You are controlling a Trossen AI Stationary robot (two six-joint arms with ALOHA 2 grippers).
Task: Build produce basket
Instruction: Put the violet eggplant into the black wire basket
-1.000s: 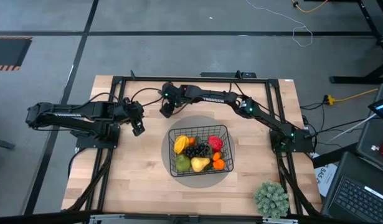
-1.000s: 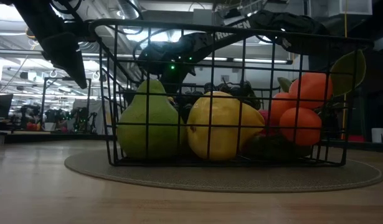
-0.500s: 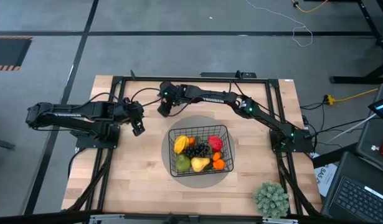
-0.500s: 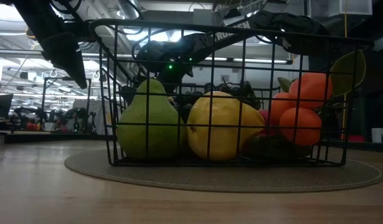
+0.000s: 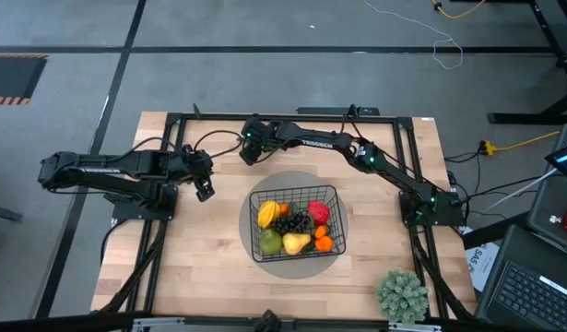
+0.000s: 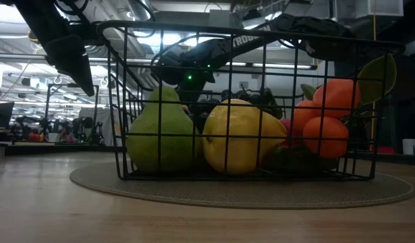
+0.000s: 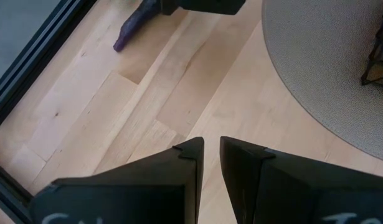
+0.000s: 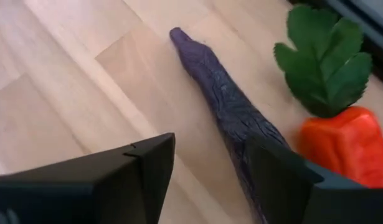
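The black wire basket (image 5: pixel 295 192) stands on a grey round mat (image 5: pixel 255 242) at mid-table. It holds a green fruit (image 6: pixel 160 128), a yellow fruit (image 6: pixel 241 145), dark grapes (image 5: pixel 290 223), a red pepper (image 5: pixel 319 211) and tangerines (image 6: pixel 325 135). A long purple eggplant (image 8: pixel 219 93) lies on the wood beside a red pepper (image 8: pixel 340 146) with a broad green leaf. My right gripper (image 8: pixel 210 146) is open low over the eggplant, which runs between its fingers close to one of them. My left gripper (image 7: pixel 212 146) is shut and empty, left of the mat. My right gripper comes at the eggplant from above, its fingers to either side of the thick end (image 8: pixel 253 180). The eggplant lies flat on the table. One finger (image 8: pixel 284 180) covers its edge, and I cannot tell whether it touches.
A bushy pale-green plant (image 5: pixel 400 295) stands at the near right corner. A black frame (image 5: pixel 265 117) runs along the far and side edges. Bare wood lies left of the mat and along the near edge.
My right gripper has shifted a little toward the table's far edge and right, staying low over the wood. My left arm has kept still.
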